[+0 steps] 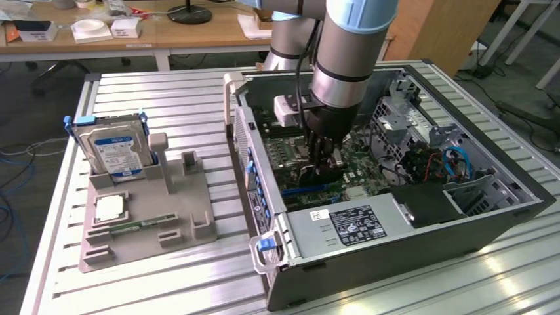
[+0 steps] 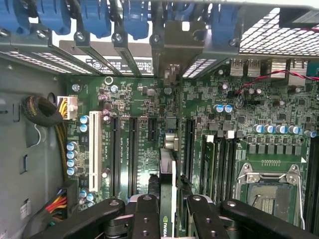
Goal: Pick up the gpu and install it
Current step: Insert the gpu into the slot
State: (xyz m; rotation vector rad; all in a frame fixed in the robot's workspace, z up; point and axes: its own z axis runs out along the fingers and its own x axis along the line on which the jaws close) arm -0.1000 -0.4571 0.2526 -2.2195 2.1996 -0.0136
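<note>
While the arm reaches straight down into the open computer case [image 1: 490,216], the hand [image 1: 320,156] stands low over the motherboard [image 1: 289,157] near the middle of the case. Its fingers [image 2: 145,219] are partly closed on the gpu [image 2: 168,199], which is held edge-on between them: a thin card with a green strip, standing upright over the expansion slots [image 2: 124,149] and touching or just above the board; I cannot tell which. An empty processor socket [image 2: 269,194] lies beside the slots. The case rests on the ribbed metal worktop [image 1: 157,98], toward the edge at the exterior view's right. A grey parts holder [image 1: 144,223] sits near the opposite edge, carrying a blue-labelled hard drive [image 1: 112,152] upright, a processor chip [image 1: 109,208] lying flat and a narrow memory stick [image 1: 122,228]
</note>
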